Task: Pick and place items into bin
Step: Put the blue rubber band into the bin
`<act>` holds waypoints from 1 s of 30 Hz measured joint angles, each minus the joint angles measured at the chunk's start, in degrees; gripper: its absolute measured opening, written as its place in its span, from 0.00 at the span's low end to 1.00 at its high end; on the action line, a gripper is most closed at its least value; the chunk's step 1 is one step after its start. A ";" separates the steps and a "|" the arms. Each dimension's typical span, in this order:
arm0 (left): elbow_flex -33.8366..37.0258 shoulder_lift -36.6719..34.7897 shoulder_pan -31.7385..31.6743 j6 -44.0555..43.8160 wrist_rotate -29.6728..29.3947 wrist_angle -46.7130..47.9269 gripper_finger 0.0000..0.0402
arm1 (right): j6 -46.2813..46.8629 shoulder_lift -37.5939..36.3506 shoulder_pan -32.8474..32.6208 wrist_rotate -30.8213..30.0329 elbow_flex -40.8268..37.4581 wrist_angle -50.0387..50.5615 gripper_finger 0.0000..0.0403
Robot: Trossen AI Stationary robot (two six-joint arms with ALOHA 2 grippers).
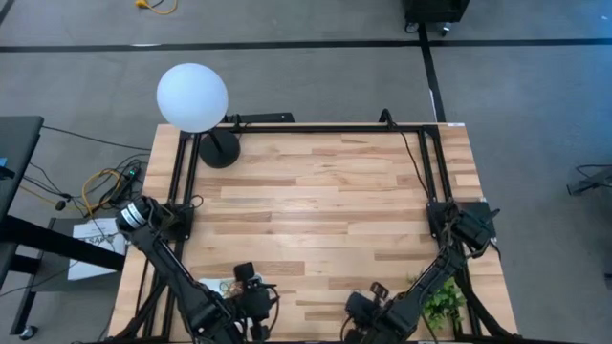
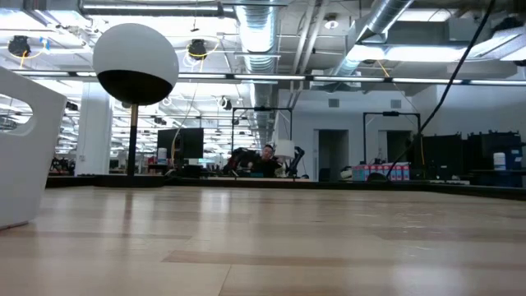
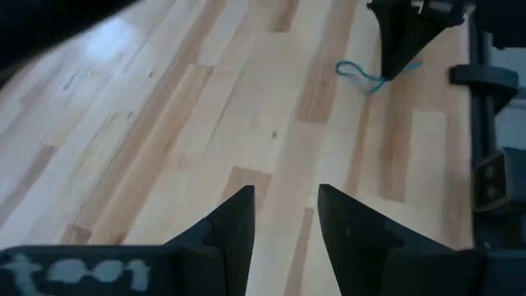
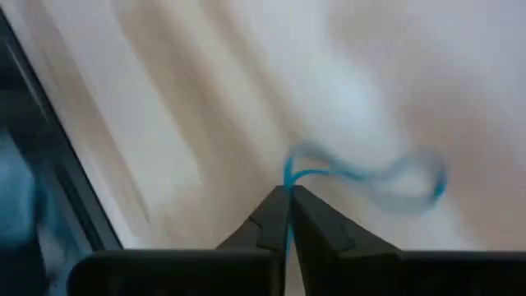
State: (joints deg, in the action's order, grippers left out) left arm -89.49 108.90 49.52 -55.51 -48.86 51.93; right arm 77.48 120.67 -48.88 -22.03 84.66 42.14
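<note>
A thin blue rubber band (image 4: pixel 386 181) is at the table's near edge, right of middle, with my right gripper (image 4: pixel 288 201) shut on it. The left wrist view shows the same gripper (image 3: pixel 403 62) and the band (image 3: pixel 357 72) from across the table. My left gripper (image 3: pixel 283 210) stands open over bare wood near the front edge, left of middle (image 1: pixel 260 298), with nothing between its fingers. The white bin (image 2: pixel 25 148) rests on the table beside the left arm; in the high view the arm mostly hides the bin (image 1: pixel 216 285). My right gripper pinches one end of the blue band's loop (image 4: pixel 289 174) between its two fingertips. The fingers slant down at it from above. The rest of the loop (image 3: pixel 352 69) trails slack away from the fingertips; whether it is clear of the wood I cannot tell.
A white globe lamp (image 1: pixel 192 96) on a black foot stands at the far left corner. A green leafy plant (image 1: pixel 443 304) is at the near right, beside the right arm. Black frame rails (image 1: pixel 316 128) run along the table's far and side edges. Bare wood lies across the middle.
</note>
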 joint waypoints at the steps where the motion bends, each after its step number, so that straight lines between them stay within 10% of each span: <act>1: 0.00 0.00 -0.40 0.54 -0.07 -0.01 0.31 | -1.05 -0.60 0.35 -3.17 0.76 -0.01 0.03; 11: 0.00 0.00 -3.85 13.53 3.27 -2.11 0.31 | -18.79 -1.23 5.46 -24.20 6.24 -10.79 0.01; 30: 0.00 -0.02 -4.24 23.00 4.90 -5.21 0.30 | -40.58 -1.23 14.62 -13.85 6.21 -32.62 0.00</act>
State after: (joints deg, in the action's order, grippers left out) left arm -89.49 108.88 45.28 -32.51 -43.97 46.72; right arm 36.90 119.44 -34.26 -35.88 90.87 9.52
